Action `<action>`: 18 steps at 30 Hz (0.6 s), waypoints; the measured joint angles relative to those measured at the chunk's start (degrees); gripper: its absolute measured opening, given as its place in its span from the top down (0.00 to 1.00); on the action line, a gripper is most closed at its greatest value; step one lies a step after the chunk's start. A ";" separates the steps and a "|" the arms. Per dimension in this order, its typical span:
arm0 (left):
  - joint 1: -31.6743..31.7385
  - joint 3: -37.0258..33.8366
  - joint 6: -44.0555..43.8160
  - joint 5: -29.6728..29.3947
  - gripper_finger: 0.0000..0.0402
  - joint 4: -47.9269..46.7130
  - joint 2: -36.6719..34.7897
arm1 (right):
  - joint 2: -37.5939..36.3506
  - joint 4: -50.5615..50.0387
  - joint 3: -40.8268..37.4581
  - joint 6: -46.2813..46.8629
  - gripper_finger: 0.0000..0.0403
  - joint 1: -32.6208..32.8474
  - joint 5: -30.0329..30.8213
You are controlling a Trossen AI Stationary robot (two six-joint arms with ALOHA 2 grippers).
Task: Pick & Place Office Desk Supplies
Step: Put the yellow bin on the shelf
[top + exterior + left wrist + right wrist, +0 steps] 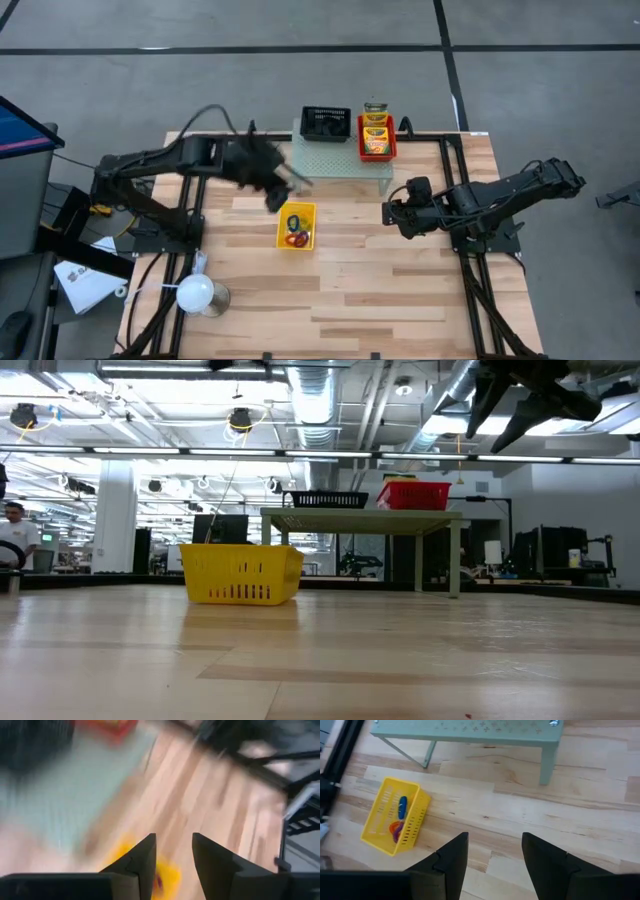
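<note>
Ring bands (296,238) fill the yellow basket (296,212); left end effector (277,186) (fingers parted, empty) hovers above, right end effector (392,213) open, idle.

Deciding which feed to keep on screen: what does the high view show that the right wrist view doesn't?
Only the high view shows the black basket and red basket on the shelf, the white lamp, and the left gripper over the yellow basket's far end. Only the right wrist view shows the right gripper with open, empty fingers, and the blue band clearly. Both show the yellow basket and green shelf.
</note>
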 joint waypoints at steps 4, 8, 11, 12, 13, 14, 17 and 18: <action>-6.18 -3.32 -26.69 -6.36 0.66 -12.34 -0.59 | 0.01 1.01 -0.01 0.43 0.55 0.96 0.80; -10.42 -10.26 -47.10 -7.74 0.61 -13.74 -0.80 | 0.02 1.65 0.00 0.44 0.55 1.86 1.14; -12.60 -17.78 -53.92 -8.57 0.57 -8.65 -0.76 | 0.00 1.70 0.00 0.86 0.55 2.85 2.23; -12.79 -20.75 -54.89 -8.45 0.57 -5.07 -0.75 | 0.02 1.69 0.00 1.11 0.55 3.11 2.51; -12.80 -23.77 -56.52 -8.01 0.56 -1.98 -0.69 | 0.00 1.67 0.00 1.39 0.55 3.35 2.98; -12.75 -26.83 -58.38 -7.35 0.55 0.79 -0.68 | 0.00 1.69 0.00 1.48 0.55 3.66 3.27; -12.63 -34.18 -60.32 -4.58 0.54 10.55 -0.63 | 0.00 1.68 0.00 1.51 0.55 4.41 3.43; -12.69 -35.93 -61.04 -3.89 0.54 12.78 -0.63 | 0.00 1.67 0.00 1.53 0.55 4.58 3.43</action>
